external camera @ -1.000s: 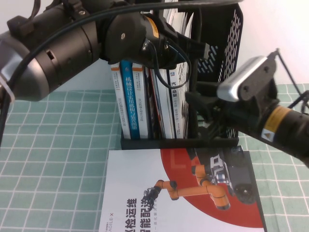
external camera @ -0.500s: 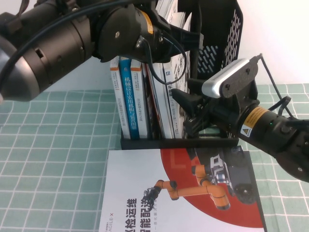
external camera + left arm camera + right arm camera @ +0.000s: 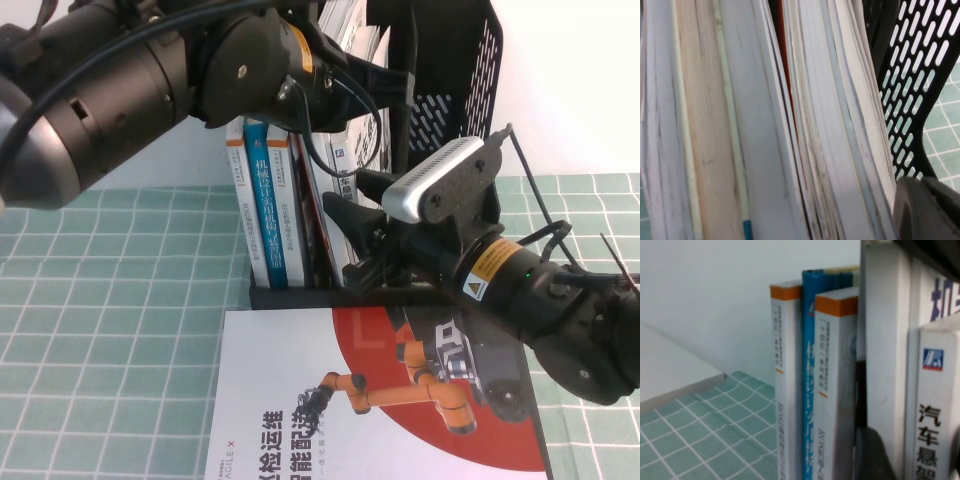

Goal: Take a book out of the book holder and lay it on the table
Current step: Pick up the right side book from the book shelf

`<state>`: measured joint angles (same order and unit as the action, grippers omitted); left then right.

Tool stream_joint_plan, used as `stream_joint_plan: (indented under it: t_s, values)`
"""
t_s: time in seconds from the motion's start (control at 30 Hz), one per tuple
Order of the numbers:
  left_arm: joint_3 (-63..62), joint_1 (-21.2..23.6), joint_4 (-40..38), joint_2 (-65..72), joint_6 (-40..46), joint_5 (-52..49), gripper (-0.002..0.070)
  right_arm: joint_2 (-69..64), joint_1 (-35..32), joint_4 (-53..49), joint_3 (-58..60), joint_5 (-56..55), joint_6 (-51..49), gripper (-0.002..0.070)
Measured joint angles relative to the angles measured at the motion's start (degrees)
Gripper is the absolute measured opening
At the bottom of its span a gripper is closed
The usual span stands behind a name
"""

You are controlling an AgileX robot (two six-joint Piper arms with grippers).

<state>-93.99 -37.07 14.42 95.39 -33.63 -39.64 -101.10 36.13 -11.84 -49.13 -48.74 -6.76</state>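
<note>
Book (image 3: 352, 215): upright in the holder (image 3: 455, 75), at the table's (image 3: 110, 300) far edge
Right gripper (image 3: 350, 235): jaws parted at the book's spine
Left gripper (image 3: 385, 75): over the books, grip unclear

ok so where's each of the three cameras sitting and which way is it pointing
High view: raised on the robot's side, angled down at the table and book holder; shows the left gripper over the books and the right gripper, open, at the spines.
Left wrist view: looks down along book tops and the holder's perforated wall; a dark finger shows.
Right wrist view: faces the upright spines; a finger shows.
Shared: the blue-spined book.
</note>
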Motion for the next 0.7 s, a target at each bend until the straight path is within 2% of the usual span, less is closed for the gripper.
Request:
stream_joint_plan:
  t_s: [0.47,0.7]
  values:
    - [-0.12,-0.33,0.83,-0.11,0.00,-2.44,-0.0003,0.00,0.76,12.45,0.00,-0.22,10.17,0.0346]
    - [-0.12,-0.33,0.83,-0.11,0.00,-2.58,-0.0003,-0.15,0.85,10.97,0.00,-2.31,11.38,0.0346]
